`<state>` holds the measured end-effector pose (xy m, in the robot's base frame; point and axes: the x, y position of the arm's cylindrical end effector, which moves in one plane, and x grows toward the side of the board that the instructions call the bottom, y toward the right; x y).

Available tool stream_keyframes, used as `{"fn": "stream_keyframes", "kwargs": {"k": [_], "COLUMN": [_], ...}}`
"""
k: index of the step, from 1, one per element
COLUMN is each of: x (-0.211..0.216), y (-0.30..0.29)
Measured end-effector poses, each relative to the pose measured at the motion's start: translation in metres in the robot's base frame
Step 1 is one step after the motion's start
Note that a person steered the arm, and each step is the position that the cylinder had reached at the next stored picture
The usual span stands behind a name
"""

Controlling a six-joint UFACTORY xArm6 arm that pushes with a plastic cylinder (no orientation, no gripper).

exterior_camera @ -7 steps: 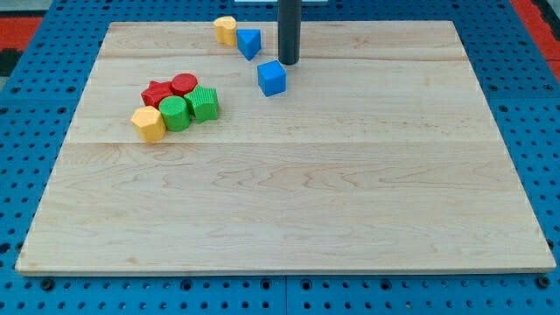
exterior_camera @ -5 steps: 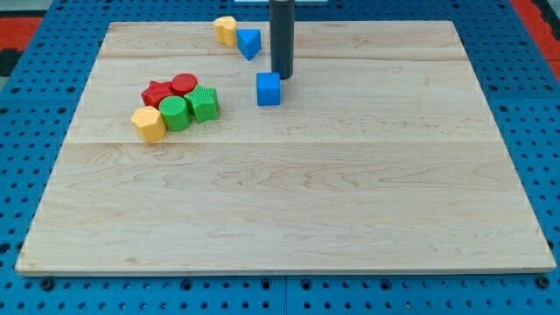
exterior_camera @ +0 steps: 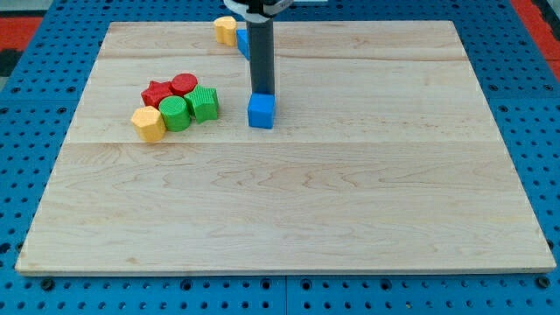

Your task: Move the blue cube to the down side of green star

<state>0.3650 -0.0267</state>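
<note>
The blue cube [exterior_camera: 261, 111] lies on the wooden board [exterior_camera: 289, 201], to the right of a cluster of blocks. The green star [exterior_camera: 204, 103] is the right-hand block of that cluster, about a block's width to the left of the cube. My tip [exterior_camera: 262, 92] stands right at the cube's top edge, touching it or nearly so. The rod rises straight up from there and hides most of a blue block [exterior_camera: 242, 40] near the view's top.
The cluster also holds a green cylinder [exterior_camera: 174, 114], a yellow block [exterior_camera: 148, 124], a red star [exterior_camera: 157, 92] and a red cylinder [exterior_camera: 184, 85]. A yellow block [exterior_camera: 227, 29] lies near the board's top edge.
My tip has moved down and to the left, pushing the blue cube down and left, nearer the green star. The other blocks have not moved.
</note>
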Motion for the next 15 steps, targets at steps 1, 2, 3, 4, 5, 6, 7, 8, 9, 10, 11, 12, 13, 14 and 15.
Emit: {"fn": "stream_keyframes", "kwargs": {"k": [1,2,3,4,5,6,7,8,9,10,11,12,13,14,15], "x": [0.015,0.025,0.037,0.036,0.043,0.058,0.055,0.048,0.048,0.023,0.004,0.011,0.012,0.022,0.031], "y": [0.027,0.089,0.086,0.059,0.028,0.012,-0.005,-0.019,-0.021,0.001,0.007,-0.007,-0.012,-0.031,-0.046]}}
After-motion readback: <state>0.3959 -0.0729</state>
